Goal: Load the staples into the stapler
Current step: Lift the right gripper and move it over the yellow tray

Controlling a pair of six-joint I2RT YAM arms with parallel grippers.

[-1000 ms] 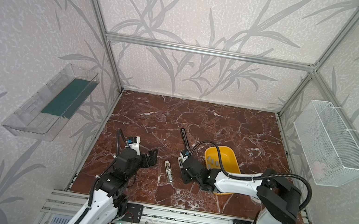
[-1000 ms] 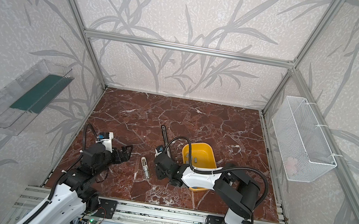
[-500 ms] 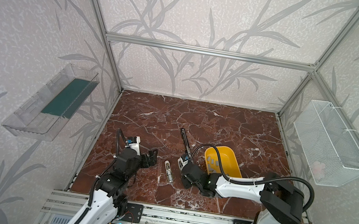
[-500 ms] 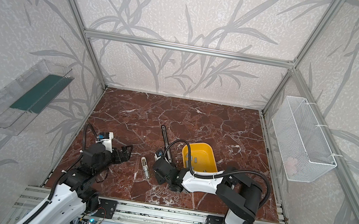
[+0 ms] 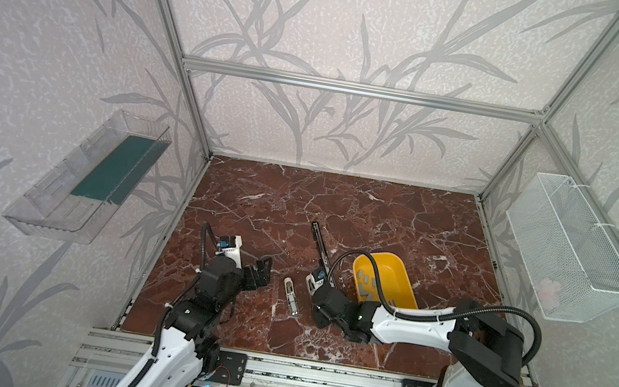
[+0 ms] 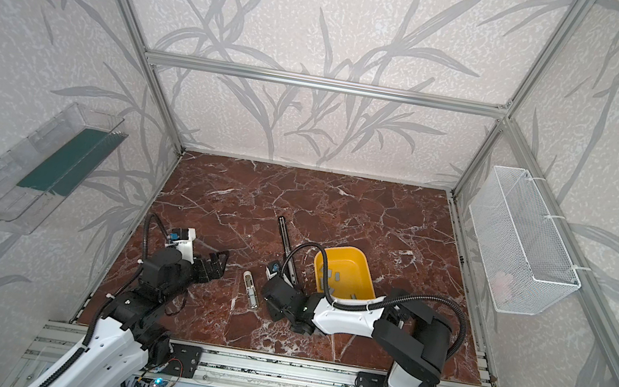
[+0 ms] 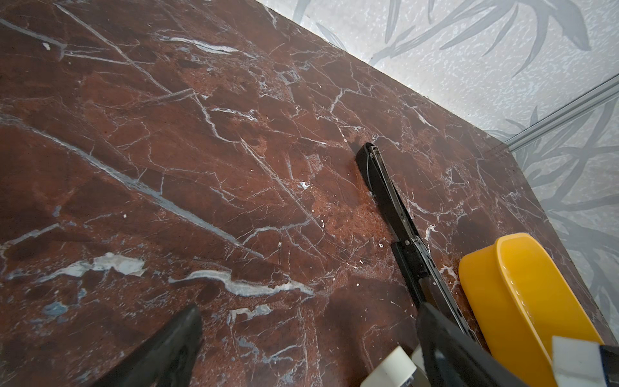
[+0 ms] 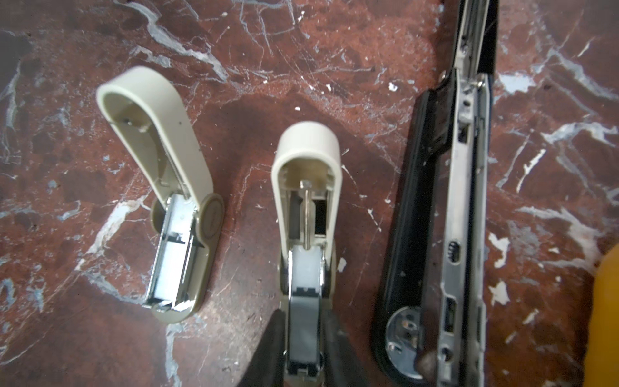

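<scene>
Top views first: my left gripper hangs at nine o'clock of the middle of the table, fingers spread wide with nothing between them. Only the first cream stapler shows here, lying at four o'clock of that gripper. My right arm reaches across, and its wrist hides what sits beneath it.

The right wrist view fills that gap. There's a second cream stapler, lid flipped open, its front end between the tips of the right gripper. The fingers stand a little apart, one on each side of the stapler's channel, and a grey strip lies in that channel between them. Whether they're pinching it, I can't tell. This view also shows the first cream stapler open, and the black stapler folded out flat alongside.

The left wrist view gives me the black stapler's far end and the outer wall of the yellow bin close beside it, but nothing of the bin's floor.

Now the containers. Both top views look down into the yellow bin at three o'clock of the table's middle, where the staples lie scattered loose on the bottom. The wire basket on the right wall holds a pale pink thing, too blurred to name. The clear shelf on the left wall carries a dark green pad.
</scene>
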